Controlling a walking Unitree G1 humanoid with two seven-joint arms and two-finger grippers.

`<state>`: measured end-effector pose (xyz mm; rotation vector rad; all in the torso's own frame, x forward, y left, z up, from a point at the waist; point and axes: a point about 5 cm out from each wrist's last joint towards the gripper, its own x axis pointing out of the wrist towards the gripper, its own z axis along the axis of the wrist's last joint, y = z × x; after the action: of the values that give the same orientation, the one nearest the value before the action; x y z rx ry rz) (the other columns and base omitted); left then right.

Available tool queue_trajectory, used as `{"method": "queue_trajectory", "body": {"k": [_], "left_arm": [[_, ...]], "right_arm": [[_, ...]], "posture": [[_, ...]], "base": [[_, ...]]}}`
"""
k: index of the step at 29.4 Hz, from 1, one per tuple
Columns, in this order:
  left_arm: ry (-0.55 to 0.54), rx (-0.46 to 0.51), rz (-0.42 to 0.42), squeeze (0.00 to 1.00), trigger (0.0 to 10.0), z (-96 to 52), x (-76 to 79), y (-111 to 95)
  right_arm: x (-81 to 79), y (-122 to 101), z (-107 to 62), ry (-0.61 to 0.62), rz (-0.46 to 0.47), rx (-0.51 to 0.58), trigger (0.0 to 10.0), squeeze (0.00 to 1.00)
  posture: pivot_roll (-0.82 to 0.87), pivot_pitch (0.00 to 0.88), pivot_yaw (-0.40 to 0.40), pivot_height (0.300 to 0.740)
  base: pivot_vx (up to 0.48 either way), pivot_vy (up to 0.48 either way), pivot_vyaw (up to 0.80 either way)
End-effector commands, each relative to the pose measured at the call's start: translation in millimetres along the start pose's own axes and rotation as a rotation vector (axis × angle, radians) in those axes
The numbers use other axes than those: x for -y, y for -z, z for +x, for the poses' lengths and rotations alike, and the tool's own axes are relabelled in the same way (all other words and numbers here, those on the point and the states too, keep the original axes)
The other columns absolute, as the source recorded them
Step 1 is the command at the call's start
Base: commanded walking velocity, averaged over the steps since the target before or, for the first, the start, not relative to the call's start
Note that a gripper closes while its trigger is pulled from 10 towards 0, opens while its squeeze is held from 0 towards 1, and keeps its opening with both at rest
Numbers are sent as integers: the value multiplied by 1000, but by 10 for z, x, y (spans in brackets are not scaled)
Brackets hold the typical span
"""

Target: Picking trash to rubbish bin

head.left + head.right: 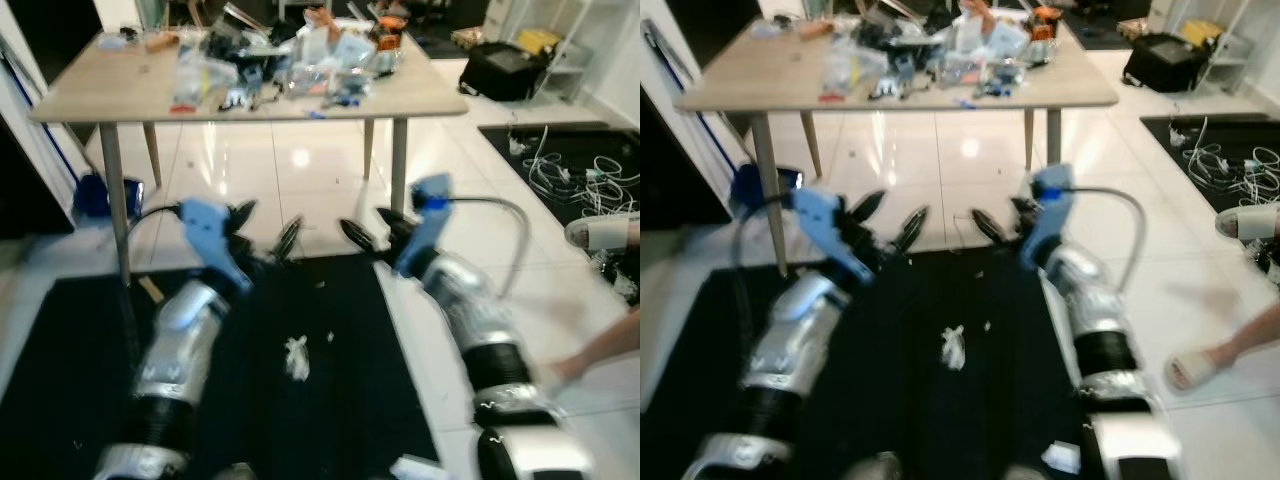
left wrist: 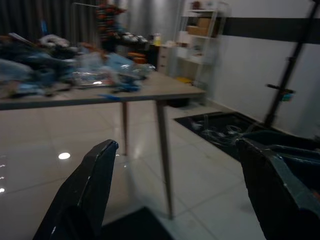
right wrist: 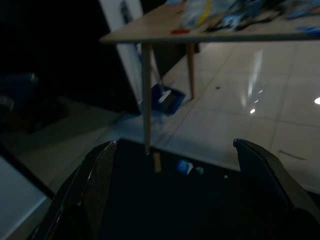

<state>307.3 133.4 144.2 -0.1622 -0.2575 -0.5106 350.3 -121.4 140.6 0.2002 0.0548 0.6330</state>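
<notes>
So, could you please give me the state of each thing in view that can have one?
Left gripper: jaws open, holding nothing, raised above the mat.
Right gripper: jaws open, holding nothing.
Paper scrap: crumpled, lying on the mat, ungrasped.
Mat: flat on the floor.
Table: upright, top cluttered.
Cables: loosely tangled on the floor.
</notes>
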Motion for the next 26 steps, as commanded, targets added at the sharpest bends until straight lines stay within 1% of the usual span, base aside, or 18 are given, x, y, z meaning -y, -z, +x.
{"method": "queue_trajectory", "body": {"k": [1, 7, 10, 17, 21, 26], "left_arm": [[25, 3, -8, 0, 10000, 31, 54, 9], [55, 27, -12, 0, 10000, 122, 88, -46], [58, 31, -13, 0, 10000, 133, 91, -52], [49, 35, -20, 0, 10000, 121, 79, -50], [46, 34, -17, 0, 10000, 113, 70, -48], [48, 33, -11, 0, 10000, 113, 68, -46]], "right_arm": [[129, 7, -84, 53, 10, -14, 10000, 0], [145, 6, -88, 57, 5, -28, 10000, 0], [150, 6, -89, 60, 5, -29, 10000, 0], [153, 16, -86, 66, 15, -36, 10000, 0], [149, 24, -77, 63, 18, -48, 10000, 0], [162, 27, -77, 74, 23, -48, 10000, 0]], "posture": [[-48, 0, -28, 740], [-55, 0, -31, 740], [-55, 0, -31, 740], [-55, 0, -31, 740], [-55, 0, -28, 740], [-55, 0, -28, 740]], "base": [[480, 0, 0], [480, 0, 0], [480, 0, 0], [480, 0, 0], [480, 0, -700], [480, 0, 0]]}}
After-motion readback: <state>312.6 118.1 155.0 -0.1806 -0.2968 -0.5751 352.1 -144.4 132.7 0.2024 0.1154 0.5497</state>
